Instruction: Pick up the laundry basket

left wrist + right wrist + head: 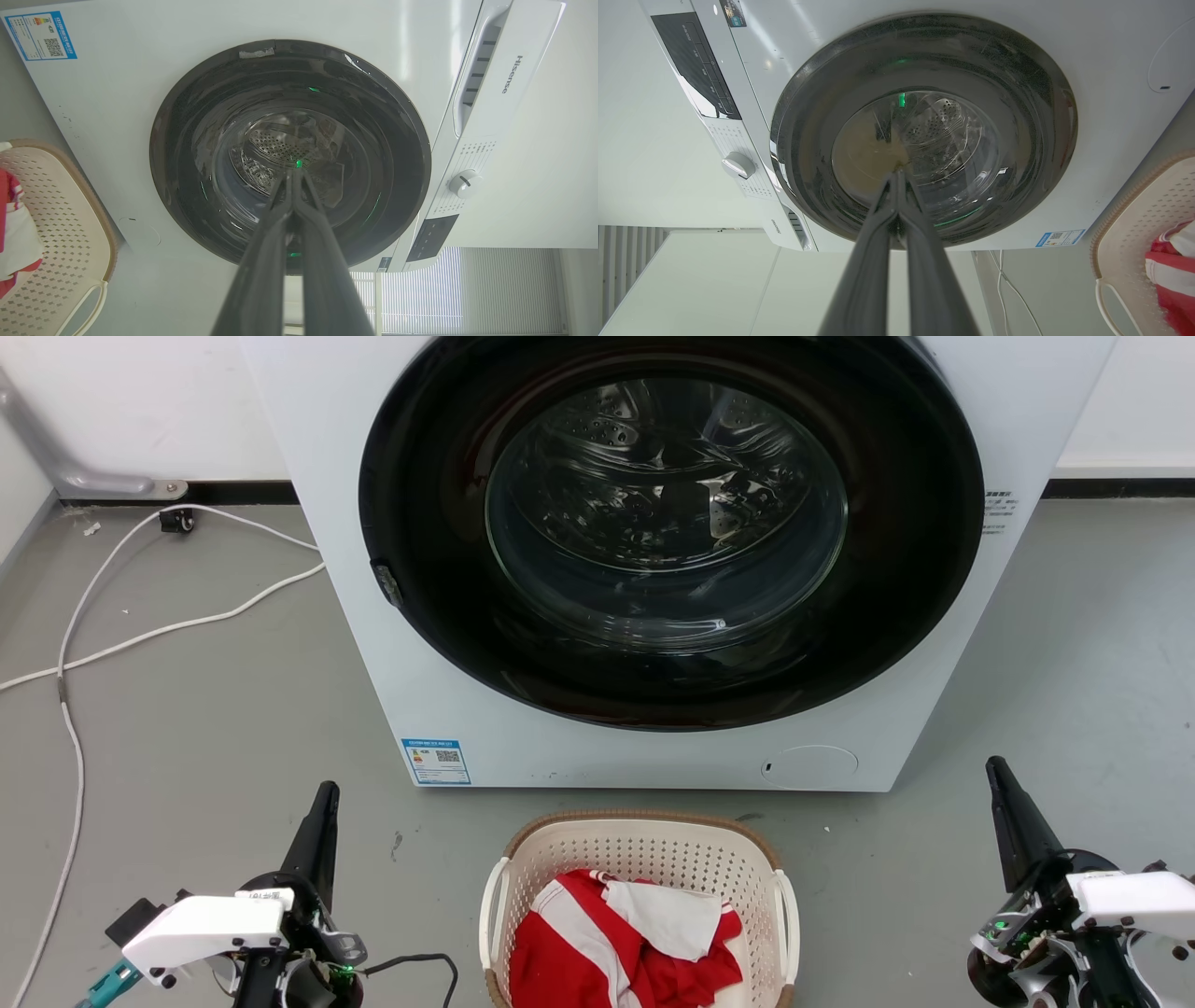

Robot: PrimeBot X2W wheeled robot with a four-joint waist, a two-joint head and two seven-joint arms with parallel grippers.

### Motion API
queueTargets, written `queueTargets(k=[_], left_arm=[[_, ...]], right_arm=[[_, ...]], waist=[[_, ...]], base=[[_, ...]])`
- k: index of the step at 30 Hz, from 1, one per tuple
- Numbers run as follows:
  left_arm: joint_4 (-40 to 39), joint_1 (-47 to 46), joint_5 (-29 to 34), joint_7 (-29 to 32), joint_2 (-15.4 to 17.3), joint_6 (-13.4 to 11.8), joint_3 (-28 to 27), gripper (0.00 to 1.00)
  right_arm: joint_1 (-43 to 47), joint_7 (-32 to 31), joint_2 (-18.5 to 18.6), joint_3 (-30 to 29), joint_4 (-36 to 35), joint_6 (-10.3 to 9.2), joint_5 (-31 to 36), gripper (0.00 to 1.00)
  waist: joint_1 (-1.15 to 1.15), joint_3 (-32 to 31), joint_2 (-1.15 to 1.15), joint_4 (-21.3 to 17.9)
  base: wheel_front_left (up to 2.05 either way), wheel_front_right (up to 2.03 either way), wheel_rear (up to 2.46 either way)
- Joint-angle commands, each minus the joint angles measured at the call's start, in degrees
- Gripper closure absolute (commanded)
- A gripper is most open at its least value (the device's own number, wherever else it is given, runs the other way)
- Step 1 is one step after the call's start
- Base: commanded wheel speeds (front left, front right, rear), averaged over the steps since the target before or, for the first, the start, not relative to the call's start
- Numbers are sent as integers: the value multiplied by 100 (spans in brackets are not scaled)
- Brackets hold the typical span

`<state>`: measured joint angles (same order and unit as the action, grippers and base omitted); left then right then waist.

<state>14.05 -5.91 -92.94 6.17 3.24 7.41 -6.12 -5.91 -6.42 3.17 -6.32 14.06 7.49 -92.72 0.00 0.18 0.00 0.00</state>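
The pickup has not yet begun. The laundry basket (644,852) sits on the grey floor (187,709), near and centred, just in front of the white washing machine (373,616) and apart from both claws. The left claw (325,801) stands to its left and the right claw (999,782) well to its right, each with its fingers pressed together, holding nothing. Next, I judge, each must part and reach inward to a white side handle (792,915). The basket is cream perforated plastic, rounded-rectangular, with a brown woven-look rim (644,816). A soft red-and-white garment (597,943) lies crumpled inside.

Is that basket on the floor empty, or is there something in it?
Not empty: the basket holds a crumpled heap of red-and-white cloth.
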Motion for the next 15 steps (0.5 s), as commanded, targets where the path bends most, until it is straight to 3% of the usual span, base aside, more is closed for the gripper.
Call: queueTargets(k=[1, 15], left_arm=[[7, -58, 36, 17, -7, 22, -17, 100], [7, -59, 47, 23, -13, 22, -26, 100]], right_arm=[[-62, -14, -22, -9, 4, 0, 32, 100], [-62, -19, -25, -13, 4, 0, 38, 100]], waist=[[0, 0, 0, 0], [0, 0, 0, 0]], base=[[0, 0, 0], [0, 0, 0]])
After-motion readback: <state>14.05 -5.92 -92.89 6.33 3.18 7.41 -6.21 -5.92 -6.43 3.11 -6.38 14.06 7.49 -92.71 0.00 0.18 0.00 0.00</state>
